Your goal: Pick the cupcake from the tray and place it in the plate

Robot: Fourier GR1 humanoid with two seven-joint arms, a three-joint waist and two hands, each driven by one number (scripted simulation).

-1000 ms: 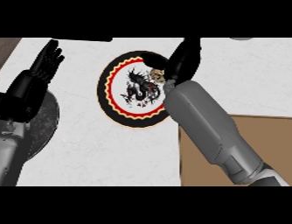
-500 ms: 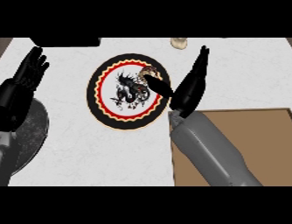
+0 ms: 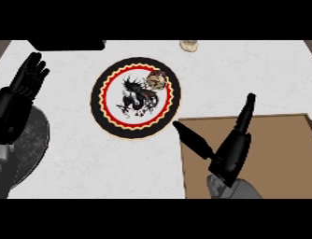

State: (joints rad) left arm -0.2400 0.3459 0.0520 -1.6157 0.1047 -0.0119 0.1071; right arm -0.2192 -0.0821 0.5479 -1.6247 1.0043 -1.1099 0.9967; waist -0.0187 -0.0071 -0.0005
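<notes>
The brown tray [image 3: 269, 149] lies just right of and below the dragon-patterned plate [image 3: 136, 97], and the cupcake [image 3: 156, 80] sits on the plate's upper right part, apart from both hands. The right hand [image 3: 231, 149] hangs over the tray's left part, fingers straight and thumb spread wide toward the plate, holding nothing. The left hand [image 3: 17, 100] rests left of the plate with straight fingers; retreat is best made away from the plate, so the cupcake isn't clipped.
</notes>
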